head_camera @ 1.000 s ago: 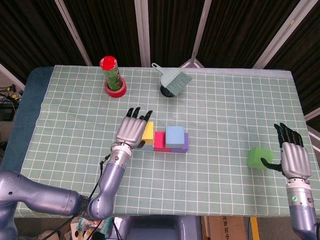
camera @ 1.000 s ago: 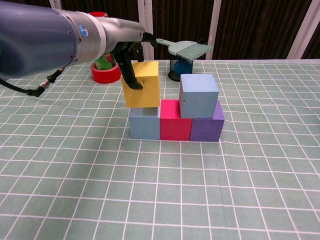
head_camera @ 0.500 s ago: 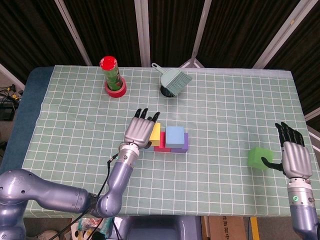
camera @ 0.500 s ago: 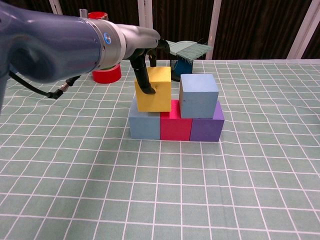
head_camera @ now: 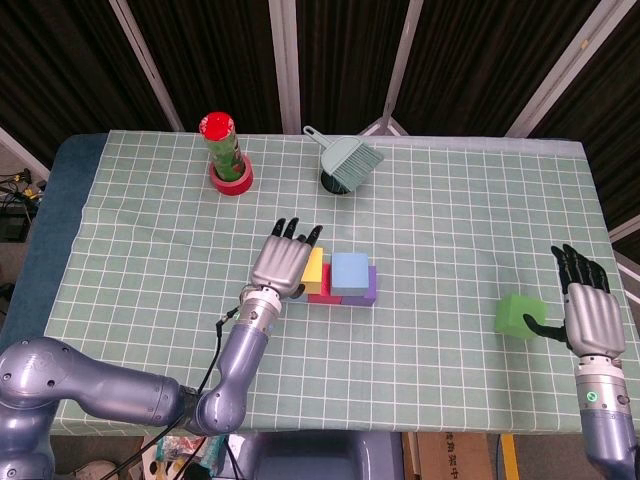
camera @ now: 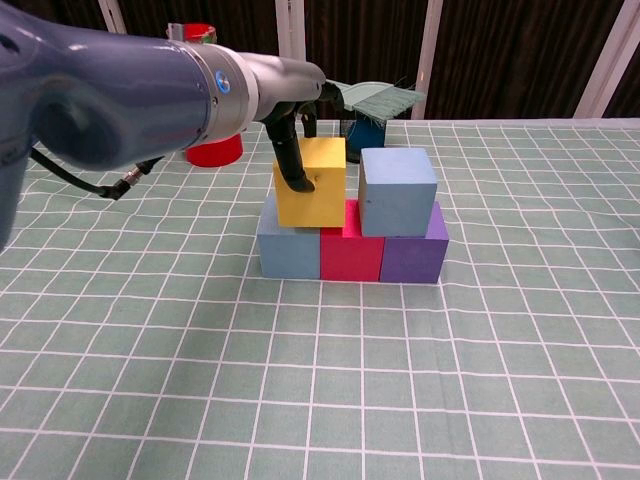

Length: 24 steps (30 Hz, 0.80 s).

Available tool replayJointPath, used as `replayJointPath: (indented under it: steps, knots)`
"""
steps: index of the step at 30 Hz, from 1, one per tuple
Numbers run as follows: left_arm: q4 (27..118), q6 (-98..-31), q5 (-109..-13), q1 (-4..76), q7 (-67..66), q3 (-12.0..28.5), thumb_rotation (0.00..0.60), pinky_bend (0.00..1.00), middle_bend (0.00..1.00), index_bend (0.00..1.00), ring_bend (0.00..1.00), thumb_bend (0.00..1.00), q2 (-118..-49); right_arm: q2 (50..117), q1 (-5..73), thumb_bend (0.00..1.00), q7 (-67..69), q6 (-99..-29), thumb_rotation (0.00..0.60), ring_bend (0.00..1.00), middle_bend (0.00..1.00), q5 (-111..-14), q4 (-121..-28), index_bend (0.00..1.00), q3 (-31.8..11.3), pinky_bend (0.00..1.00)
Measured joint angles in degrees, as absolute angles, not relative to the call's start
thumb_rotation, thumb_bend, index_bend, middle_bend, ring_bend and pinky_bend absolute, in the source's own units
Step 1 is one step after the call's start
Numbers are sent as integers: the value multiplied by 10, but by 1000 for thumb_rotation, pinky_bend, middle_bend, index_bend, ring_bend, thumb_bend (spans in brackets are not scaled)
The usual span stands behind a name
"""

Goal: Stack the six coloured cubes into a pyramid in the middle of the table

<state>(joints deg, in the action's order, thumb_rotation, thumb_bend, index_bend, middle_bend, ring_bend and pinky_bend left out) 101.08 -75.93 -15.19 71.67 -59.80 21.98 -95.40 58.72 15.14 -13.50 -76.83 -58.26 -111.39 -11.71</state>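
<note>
Three cubes form a bottom row in the middle of the table: grey-blue [camera: 286,249], red [camera: 351,255] and purple [camera: 414,255]. A light blue cube [camera: 398,190] [head_camera: 349,272] sits on the red and purple ones. My left hand [head_camera: 284,262] [camera: 291,150] grips a yellow cube [camera: 310,182] [head_camera: 313,270], which is on or just above the grey-blue and red cubes, close beside the light blue one. A green cube [head_camera: 515,315] lies at the right of the table, with my right hand [head_camera: 585,312] beside it and the thumb well above it; that hand holds nothing.
A red-capped can [head_camera: 222,146] stands in a red tape roll [head_camera: 231,181] at the back left. A teal brush [head_camera: 350,157] rests on a dark cup at the back middle. The checked cloth [head_camera: 140,250] covers the table.
My left hand has carried the yellow cube to the right and lowered it beside the light blue cube, over the bottom row. The right hand and green cube have not moved.
</note>
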Motion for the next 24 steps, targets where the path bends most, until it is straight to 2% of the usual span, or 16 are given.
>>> replayJointPath:
  steps: [24]
  knots:
    - [999, -765, -172, 729, -607, 206, 600, 0, 332, 0, 0, 375, -970, 584, 150, 212, -128, -765, 600, 0, 0, -581, -1118, 0, -119, 0]
